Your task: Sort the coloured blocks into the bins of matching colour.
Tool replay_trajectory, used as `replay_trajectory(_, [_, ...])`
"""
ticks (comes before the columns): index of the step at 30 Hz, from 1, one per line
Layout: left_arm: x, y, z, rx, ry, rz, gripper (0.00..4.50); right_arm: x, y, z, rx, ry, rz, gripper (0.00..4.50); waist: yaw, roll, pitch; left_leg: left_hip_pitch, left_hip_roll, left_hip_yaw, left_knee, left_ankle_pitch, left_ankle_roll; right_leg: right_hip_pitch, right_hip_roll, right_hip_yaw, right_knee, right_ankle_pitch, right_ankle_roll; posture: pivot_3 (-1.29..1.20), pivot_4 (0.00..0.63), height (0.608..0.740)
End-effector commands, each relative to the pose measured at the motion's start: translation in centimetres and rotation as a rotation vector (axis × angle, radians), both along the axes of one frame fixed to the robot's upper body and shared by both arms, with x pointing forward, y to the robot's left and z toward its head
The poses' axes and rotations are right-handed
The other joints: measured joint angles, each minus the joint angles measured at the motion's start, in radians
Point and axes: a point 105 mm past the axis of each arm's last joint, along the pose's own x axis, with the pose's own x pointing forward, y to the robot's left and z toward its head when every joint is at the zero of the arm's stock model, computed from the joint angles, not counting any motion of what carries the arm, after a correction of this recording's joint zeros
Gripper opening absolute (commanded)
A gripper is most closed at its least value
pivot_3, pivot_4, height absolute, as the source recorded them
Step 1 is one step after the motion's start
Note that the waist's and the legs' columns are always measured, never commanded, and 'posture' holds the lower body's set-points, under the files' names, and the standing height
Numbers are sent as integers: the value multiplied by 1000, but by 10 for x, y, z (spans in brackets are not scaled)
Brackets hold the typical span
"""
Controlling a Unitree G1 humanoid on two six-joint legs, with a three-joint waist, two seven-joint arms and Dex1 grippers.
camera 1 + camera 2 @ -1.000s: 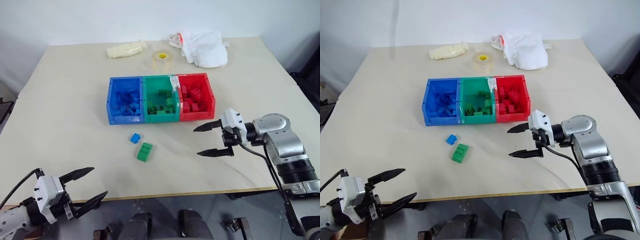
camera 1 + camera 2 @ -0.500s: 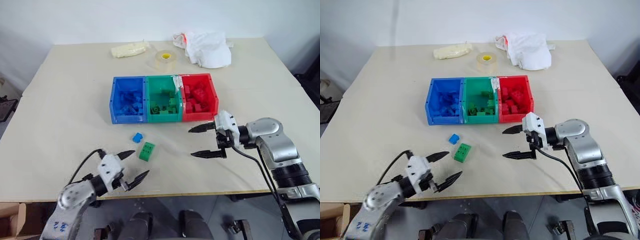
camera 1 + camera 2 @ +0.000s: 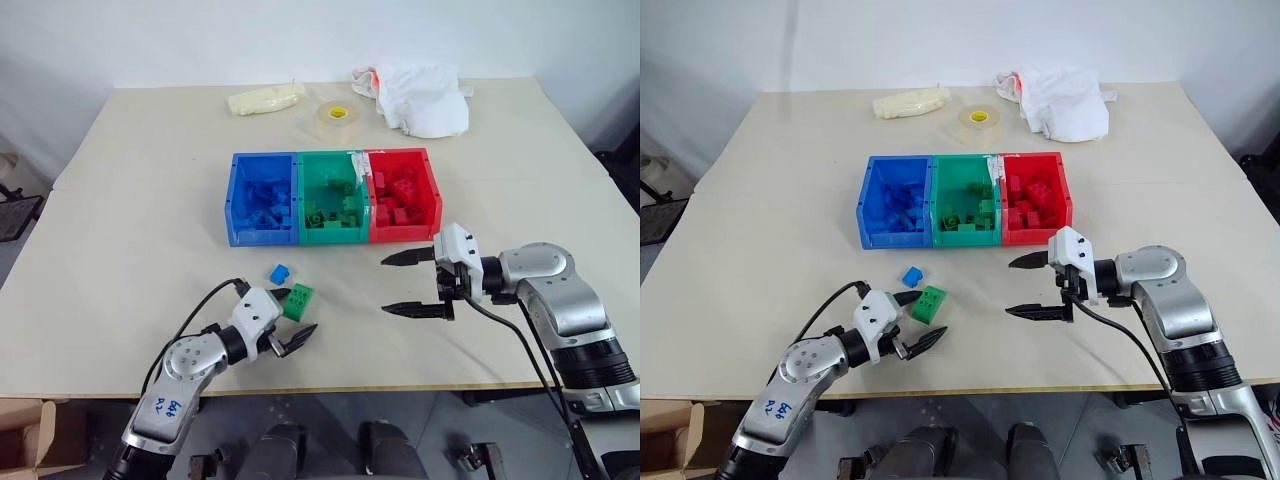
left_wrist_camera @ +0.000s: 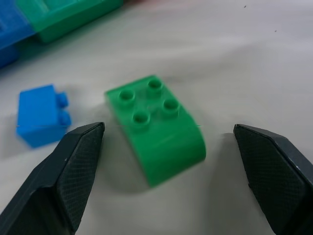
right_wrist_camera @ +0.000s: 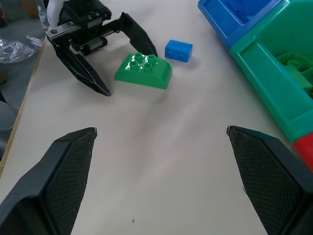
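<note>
My left tool (image 3: 290, 318) has come in from the near-left corner of the tabletop (image 3: 130, 230) and now sits low at the green block (image 3: 295, 300), fingers apart with the block between them and a gap on each side — nothing clamped. My right tool (image 3: 410, 283) has kept its place in front of the red bin (image 3: 404, 195), its fingers spread wide over bare surface and holding nothing.

The tabletop is a pale cream sheet, matte and plain, with its near edge showing a thin wooden lip. Behind it stands a white wall; grey floor shows past the right side, and a cardboard box (image 3: 25, 440) sits on the floor at the near left. At the far edge lie a pale yellowish bundle (image 3: 266, 99), a clear tape roll (image 3: 334, 116) and a crumpled white cloth (image 3: 420, 95) with red trim.

The green block is glossy, with a rounded top sloping off one end and four studs on its flat part. Just beside it, apart from it, lies a small blue block (image 3: 279, 272) with two studs on one side. Both rest on the tabletop in front of the blue bin (image 3: 263, 198) and the green bin (image 3: 334, 196) — three joined bins in a row, each holding bricks of its own colour.
</note>
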Motion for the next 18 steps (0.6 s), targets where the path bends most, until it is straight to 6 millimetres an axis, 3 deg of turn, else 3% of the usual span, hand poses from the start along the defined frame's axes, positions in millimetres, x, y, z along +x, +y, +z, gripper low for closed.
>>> replay_trajectory(1, [-3, -5, -15, 17, 61, -22, 3404, -1, -5, 14, 19, -52, -15, 4500, -1, 0, 0, 0, 0, 0, 0, 0, 0, 0, 0, 0, 0, 0, 0, 0, 150, 740])
replay_trajectory(7, [3, -9, -12, 8, 80, -23, 1548, 0, -7, 15, 28, -63, -42, 4500, -1, 0, 0, 0, 0, 0, 1, 0, 0, 1, 0, 0, 1, 0, 0, 0, 150, 740])
replay_trajectory(10, [14, -15, 1, -20, 34, -25, 1488, 1, -12, 16, 37, -79, -75, 4500, 1, 0, 0, 0, 0, 0, 1, 0, 0, 1, 0, 0, 1, 0, 0, 0, 150, 740])
replay_trajectory(18, [79, -50, 75, -115, -253, 6, 1488, -1, -30, 26, 83, -146, -213, 4500, 8, -1, 0, -2, -2, -1, 4, 0, 0, 0, 0, -3, 1, 2, 2, 0, 150, 740])
